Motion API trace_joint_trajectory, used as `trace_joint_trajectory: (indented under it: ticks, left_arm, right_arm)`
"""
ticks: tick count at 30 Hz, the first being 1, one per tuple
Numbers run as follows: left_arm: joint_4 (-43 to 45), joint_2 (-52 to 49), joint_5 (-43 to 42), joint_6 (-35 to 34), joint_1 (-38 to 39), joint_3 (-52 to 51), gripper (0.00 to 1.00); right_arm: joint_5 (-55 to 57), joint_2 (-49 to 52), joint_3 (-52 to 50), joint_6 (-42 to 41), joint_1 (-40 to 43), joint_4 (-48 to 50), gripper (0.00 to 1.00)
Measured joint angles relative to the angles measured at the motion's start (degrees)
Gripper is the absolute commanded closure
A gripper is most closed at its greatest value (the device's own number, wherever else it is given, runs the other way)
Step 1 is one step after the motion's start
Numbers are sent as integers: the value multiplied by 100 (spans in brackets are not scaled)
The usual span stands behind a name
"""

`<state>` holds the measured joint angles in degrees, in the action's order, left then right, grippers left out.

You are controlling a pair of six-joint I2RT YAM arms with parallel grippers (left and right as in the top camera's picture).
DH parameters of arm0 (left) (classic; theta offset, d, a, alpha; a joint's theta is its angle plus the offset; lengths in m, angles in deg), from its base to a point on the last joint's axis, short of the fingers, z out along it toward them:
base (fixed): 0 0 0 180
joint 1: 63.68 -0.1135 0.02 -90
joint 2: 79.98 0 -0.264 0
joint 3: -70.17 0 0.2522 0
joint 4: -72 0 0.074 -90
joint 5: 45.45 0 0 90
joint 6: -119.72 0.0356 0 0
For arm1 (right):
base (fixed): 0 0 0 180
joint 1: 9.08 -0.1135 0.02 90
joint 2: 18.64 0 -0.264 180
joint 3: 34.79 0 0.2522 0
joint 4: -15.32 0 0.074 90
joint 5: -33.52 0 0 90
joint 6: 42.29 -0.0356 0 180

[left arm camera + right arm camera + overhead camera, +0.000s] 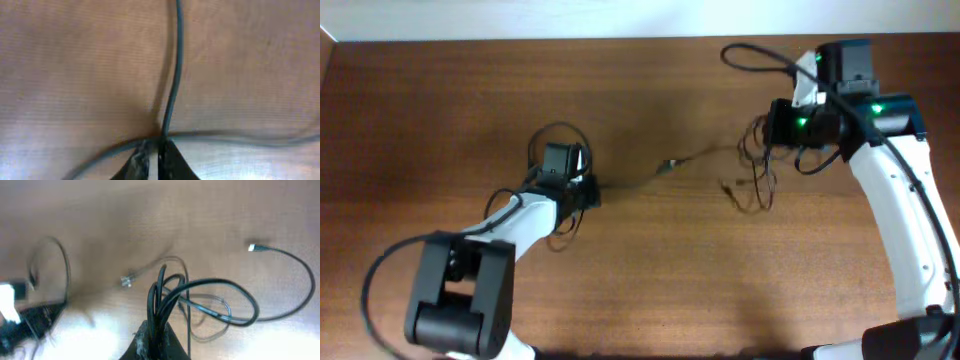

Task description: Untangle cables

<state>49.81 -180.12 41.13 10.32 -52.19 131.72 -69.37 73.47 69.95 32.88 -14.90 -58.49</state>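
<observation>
Looking down from overhead, the cables span the table: one thin strand runs from the left gripper, at 9 o'clock of centre, to loose loops beneath the right gripper at 2 o'clock. Only the left wrist view shows its fingers slightly open at a single strand (another crosses at the tips). The right wrist view shows that gripper clamped on several loops, a whitish plug lying apart at 1 o'clock. The left forearm angles toward 2 o'clock; the right wrist turns toward 9.
</observation>
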Motion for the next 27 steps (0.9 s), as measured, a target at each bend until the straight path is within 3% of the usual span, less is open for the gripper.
trace_joint_trajectory:
  ticks: [3,4,5,6,8,11,14,16,18,20,23,27]
  left_arm:
    - [520,-170,616,-13,-22,31,92]
    - [168,-177,879,-11,-105,170,68]
    - [-275,-184,1316,-13,-413,590,42]
    - [-859,-146,1335,-20,-439,894,24]
    - [-1462,247,1134,-17,-422,1377,1]
    - [-1845,717,955,-15,-422,1556,1]
    - [-2284,704,914,-39,-439,1554,1]
    - [-2433,787,809,-664,-994,1554,1]
    - [-2468,1434,466,-1139,-2323,1547,1]
    - [-2894,1880,337,-1287,-3392,1561,1]
    - [-3381,1893,254,-1342,-3849,1569,1]
    - [-3410,1893,208,-1346,-3862,1569,1]
  right_arm:
    - [511,20,-17,-321,-24,-966,96]
    - [520,20,-17,-339,-175,-1086,71]
    - [485,20,-17,-341,-457,-1097,29]
    - [492,20,-17,-396,-627,-1108,4]
    - [496,20,-17,-382,-682,-1038,2]
    - [608,20,-17,-490,-682,-925,2]
    - [518,20,-35,-433,-682,-131,2]
    - [-282,46,-48,-267,-804,555,2]
    - [-634,356,-72,-271,-1379,1246,2]
    - [-271,1126,-83,-472,-2413,1840,2]
    - [702,2002,-133,-1266,-3383,2791,2]
    - [1078,2988,-140,-2223,-3834,4690,2]
